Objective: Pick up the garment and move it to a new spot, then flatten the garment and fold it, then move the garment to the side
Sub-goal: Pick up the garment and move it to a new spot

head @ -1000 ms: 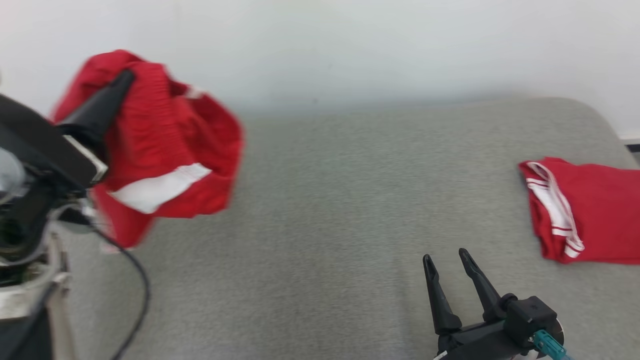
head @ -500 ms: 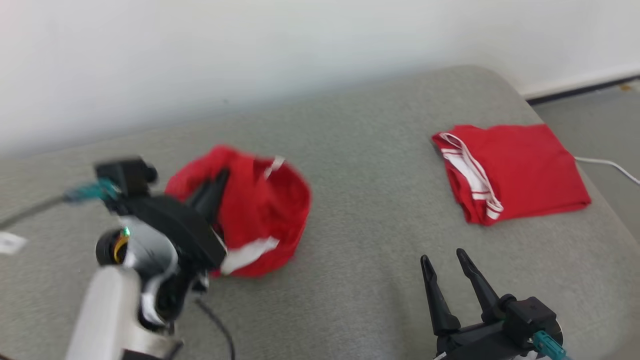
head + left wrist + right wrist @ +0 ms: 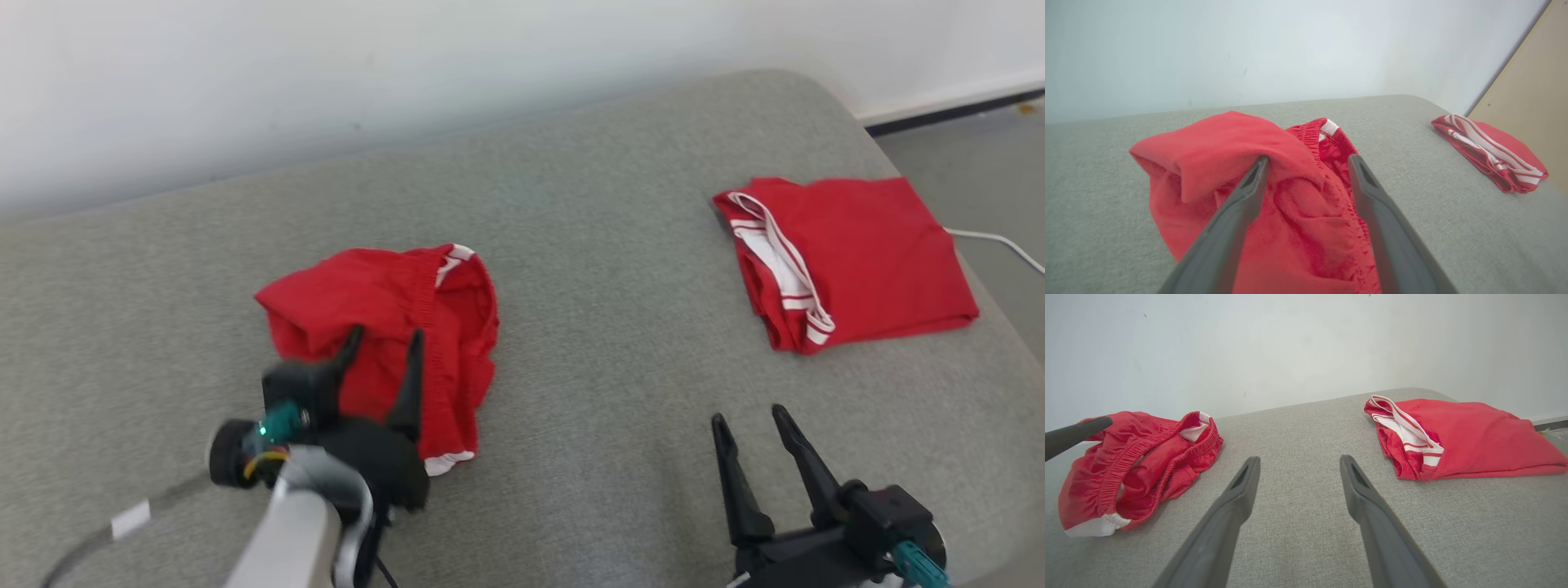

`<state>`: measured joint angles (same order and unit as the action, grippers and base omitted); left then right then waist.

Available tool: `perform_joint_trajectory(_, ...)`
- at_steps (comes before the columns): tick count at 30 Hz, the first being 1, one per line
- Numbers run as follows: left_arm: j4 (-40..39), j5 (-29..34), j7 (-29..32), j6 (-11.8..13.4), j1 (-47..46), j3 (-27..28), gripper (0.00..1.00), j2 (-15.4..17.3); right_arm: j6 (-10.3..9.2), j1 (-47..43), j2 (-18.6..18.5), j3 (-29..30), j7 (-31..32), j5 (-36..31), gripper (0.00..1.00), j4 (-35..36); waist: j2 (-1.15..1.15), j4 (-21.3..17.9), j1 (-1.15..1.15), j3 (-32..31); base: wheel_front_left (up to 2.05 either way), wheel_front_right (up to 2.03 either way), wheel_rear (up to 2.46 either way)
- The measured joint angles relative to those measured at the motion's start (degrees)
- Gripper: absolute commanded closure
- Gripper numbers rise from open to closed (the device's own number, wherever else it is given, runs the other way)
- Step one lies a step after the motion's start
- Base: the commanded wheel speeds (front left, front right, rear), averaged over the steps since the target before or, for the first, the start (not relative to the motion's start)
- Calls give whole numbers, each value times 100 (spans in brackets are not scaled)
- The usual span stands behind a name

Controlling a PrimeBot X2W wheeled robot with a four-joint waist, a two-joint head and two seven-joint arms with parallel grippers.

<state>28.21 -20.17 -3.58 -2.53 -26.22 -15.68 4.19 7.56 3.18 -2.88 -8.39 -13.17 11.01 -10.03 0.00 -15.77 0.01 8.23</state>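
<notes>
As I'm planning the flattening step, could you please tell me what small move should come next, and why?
Probably draw the left gripper back, clear of the crumpled garment it has just let go: its jaws stand open over the cloth, which lies bunched on the cushion.

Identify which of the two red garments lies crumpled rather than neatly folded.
The crumpled garment by the open left gripper: it is bunched up, with its elastic waistband gaping. The folded garment lies flat at the right end of the cushion.

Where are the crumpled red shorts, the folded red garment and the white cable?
crumpled red shorts (image 3: 375,310), head view, middle of the bunched cloth.
folded red garment (image 3: 882,245), head view, its flat red top.
white cable (image 3: 994,238), head view, its middle stretch.
</notes>
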Motion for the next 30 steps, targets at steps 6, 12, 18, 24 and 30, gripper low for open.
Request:
perform_joint_trajectory(6, -534, -73, -1037, -41, 799, -5, 0, -70, 0, -242, 1, 286, 5, -1, 0, 3, 0, 265, -1, -176, 0, 0, 0)
perform_joint_trajectory(12, -1719, 149, -1146, 14, 1934, 552, 0, -63, -1, -515, 1, 690, 3, -15, 0, 32, -1, 716, -1, -453, 0, 0, 0)
perform_joint_trajectory(18, -2444, 575, -1146, -4, 3023, 1323, 0, -67, 0, -662, 1, 902, -3, -82, 0, 75, -1, 1162, -2, -707, 0, 0, 0)
perform_joint_trajectory(24, -2585, 1057, -1146, -238, 3610, 1704, 0, -64, 0, -829, 1, 956, -45, -155, 0, 26, -1, 1473, -2, -983, 0, 0, 0)
perform_joint_trajectory(30, -2464, 1298, -1146, -364, 3910, 1763, 0, -58, 0, -1027, 1, 880, -57, -163, 0, -177, -1, 1481, -2, -1118, 0, 0, 0)
